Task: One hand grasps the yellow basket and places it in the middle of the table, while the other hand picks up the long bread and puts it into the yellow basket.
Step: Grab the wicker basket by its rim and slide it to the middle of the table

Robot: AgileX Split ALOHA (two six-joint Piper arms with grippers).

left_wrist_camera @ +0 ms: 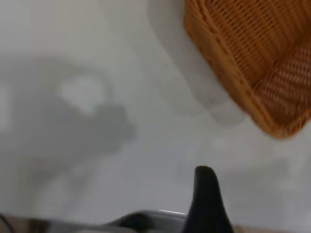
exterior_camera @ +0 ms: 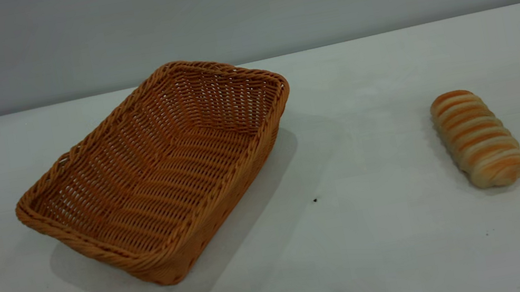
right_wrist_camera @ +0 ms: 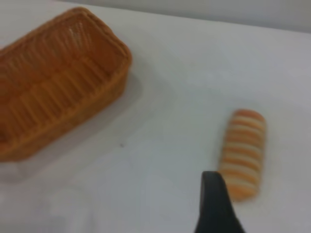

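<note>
the yellow basket [exterior_camera: 158, 177] sat empty left of the worktop [exterior_camera: 371, 233] middle, the long bread [exterior_camera: 478, 138] well apart at right. the left gripper [left_wrist_camera: 206, 204] hovered near the basket's corner, the right gripper [right_wrist_camera: 216, 206] near the bread; whether either's fingers were released, i cannot tell.

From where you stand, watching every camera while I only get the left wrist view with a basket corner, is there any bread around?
Observer: Yes, the long bread lies on the table, right of the yellow basket and apart from it.
Operator: Anything inside the basket?
Observer: No, the exterior view shows bare weave across its whole floor.
Operator: Is the other arm close to the bread?
Observer: One black finger of the right arm shows in the right wrist view, beside the bread's near end; they don't touch.
</note>
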